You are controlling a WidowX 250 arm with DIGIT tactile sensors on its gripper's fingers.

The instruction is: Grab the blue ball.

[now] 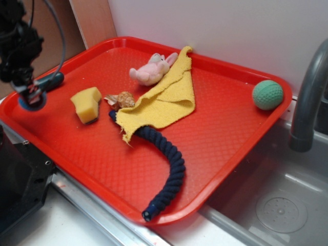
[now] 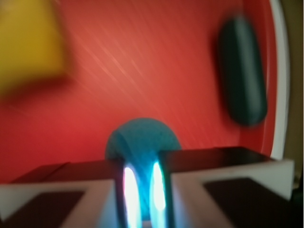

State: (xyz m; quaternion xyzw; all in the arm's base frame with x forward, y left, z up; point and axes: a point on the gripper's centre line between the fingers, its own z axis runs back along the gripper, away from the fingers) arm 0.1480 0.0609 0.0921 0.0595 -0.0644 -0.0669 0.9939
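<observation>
You have a red plastic tray [image 1: 215, 138] carrying a dark navy braided rope [image 1: 166, 164] near its front edge, a yellow terry cloth [image 1: 166, 100] mid-tray, a yellow sponge block [image 1: 86, 104] and a dark teal capsule [image 2: 242, 71] by the left edge. At that left edge your gripper [image 1: 32, 97] is clamped on the small bright blue textured ball [image 2: 142, 140], lit between the fingers.
</observation>
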